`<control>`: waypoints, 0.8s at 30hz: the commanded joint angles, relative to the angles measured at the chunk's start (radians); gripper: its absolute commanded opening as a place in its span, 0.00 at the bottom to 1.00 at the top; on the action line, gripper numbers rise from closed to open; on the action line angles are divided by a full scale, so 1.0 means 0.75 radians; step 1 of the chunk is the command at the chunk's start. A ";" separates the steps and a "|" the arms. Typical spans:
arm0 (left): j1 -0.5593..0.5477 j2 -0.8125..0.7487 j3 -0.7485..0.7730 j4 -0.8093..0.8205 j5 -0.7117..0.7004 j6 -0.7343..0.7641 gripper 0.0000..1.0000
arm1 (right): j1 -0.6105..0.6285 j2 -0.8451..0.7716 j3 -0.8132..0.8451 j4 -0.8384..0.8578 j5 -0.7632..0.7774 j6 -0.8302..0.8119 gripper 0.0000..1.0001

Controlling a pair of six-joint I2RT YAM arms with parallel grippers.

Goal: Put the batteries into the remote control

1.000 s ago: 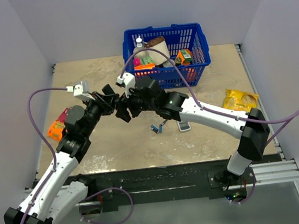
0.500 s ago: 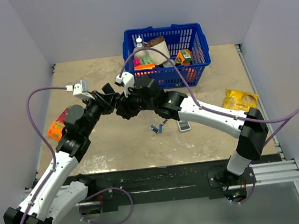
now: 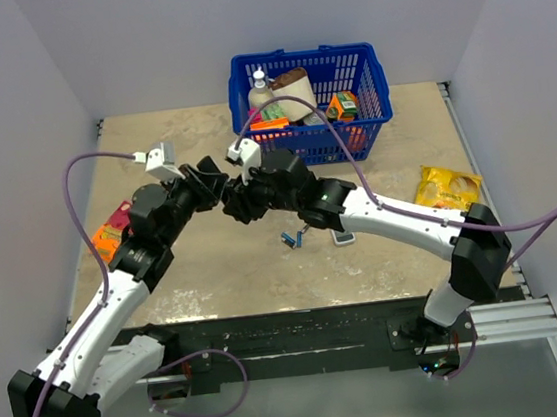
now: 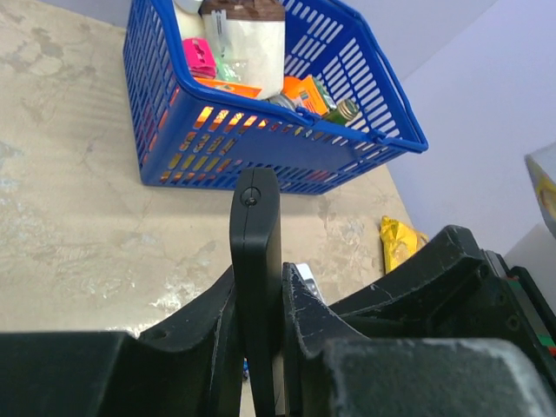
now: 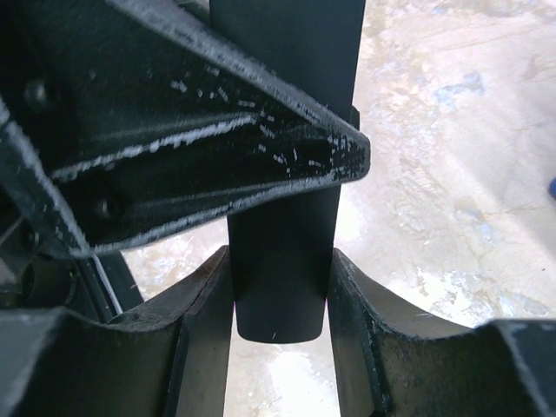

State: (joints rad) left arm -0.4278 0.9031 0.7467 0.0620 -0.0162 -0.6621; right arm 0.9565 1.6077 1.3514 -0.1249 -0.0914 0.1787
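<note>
Together, left pincer (image 4: 258,300), right pincer (image 5: 280,282), both clamped on remote control (image 4: 254,226).

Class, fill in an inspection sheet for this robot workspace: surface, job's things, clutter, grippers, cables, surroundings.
Surface: table, beige and mottled; no spill seen.
Job's things: remote held off the table between both arms; batteries loose on the table.
Clutter: basket full of goods; grey remote beside the batteries; orange packet; yellow packet.
Grippers: left gripper and right gripper both shut on the remote.
Cables: left cable and right cable loop over the arms.
Surroundings: plain walls; metal rails at the table's sides; black beam along its front.
</note>
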 commanded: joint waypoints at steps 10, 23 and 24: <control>0.147 0.121 0.227 0.240 -0.486 -0.021 0.00 | 0.019 -0.190 -0.358 -0.191 -0.152 -0.058 0.15; 0.168 -0.093 0.035 0.200 -0.349 0.024 0.00 | 0.021 -0.148 -0.340 -0.281 -0.075 -0.085 0.17; 0.168 -0.114 0.021 0.179 -0.330 0.028 0.00 | 0.021 -0.127 -0.333 -0.302 -0.042 -0.087 0.18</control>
State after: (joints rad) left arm -0.3103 0.8959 0.8074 0.1936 -0.3199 -0.6685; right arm 0.9741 1.4857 1.0542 -0.3050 -0.1726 0.1429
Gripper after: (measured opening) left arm 0.229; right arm 0.443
